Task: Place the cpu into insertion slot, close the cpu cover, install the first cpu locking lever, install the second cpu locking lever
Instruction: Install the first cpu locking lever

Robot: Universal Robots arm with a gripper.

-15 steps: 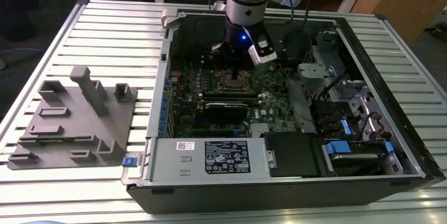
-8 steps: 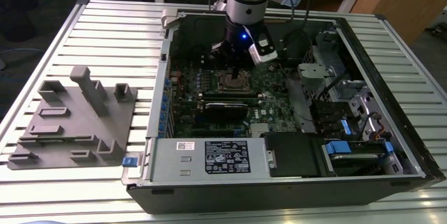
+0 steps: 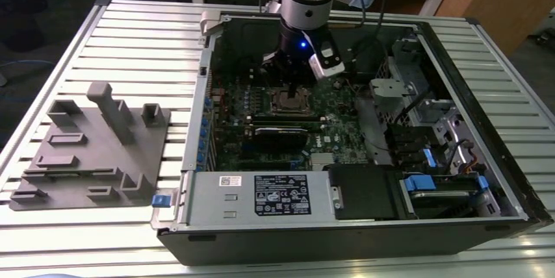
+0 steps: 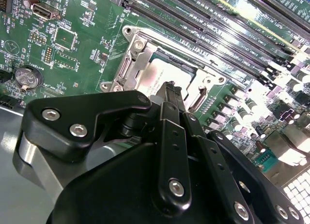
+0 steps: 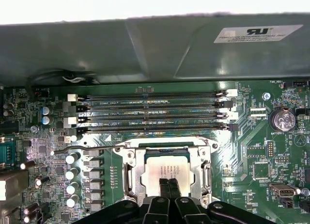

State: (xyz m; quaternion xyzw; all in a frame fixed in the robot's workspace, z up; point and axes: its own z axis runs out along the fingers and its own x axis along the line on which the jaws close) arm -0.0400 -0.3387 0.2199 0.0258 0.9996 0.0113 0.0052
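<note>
Your gripper (image 3: 293,89) hangs low over the middle of the open computer case (image 3: 347,239), which lies on the slatted surface (image 3: 130,31). A grey parts holder (image 3: 95,148) sits well apart on the exterior view's left.

In both wrist views your fingers (image 5: 164,190) are drawn together, tip against tip, with nothing between them. They hold nothing. The tips are just above the near edge of the cpu (image 5: 167,167), but you cannot tell from these pictures whether they touch it.

The first step looks done. The cpu lies flat and square inside the insertion slot (image 4: 127,32), just on the near side of the long black memory slots (image 5: 150,112).

The cpu cover (image 5: 201,161) appears to be folded down too. Its silvery frame lies around the chip on every side you can see, and the metal top shows through the cut-out. The fingers hide its near edge, so you cannot confirm it sits fully flat.

The levers look like the work left to do. In the first wrist view a thin rod (image 5: 82,149) runs out sideways from the far corner of the slot over the green board, which suggests a lever is not latched. You cannot tell how the other lever stands.
</note>
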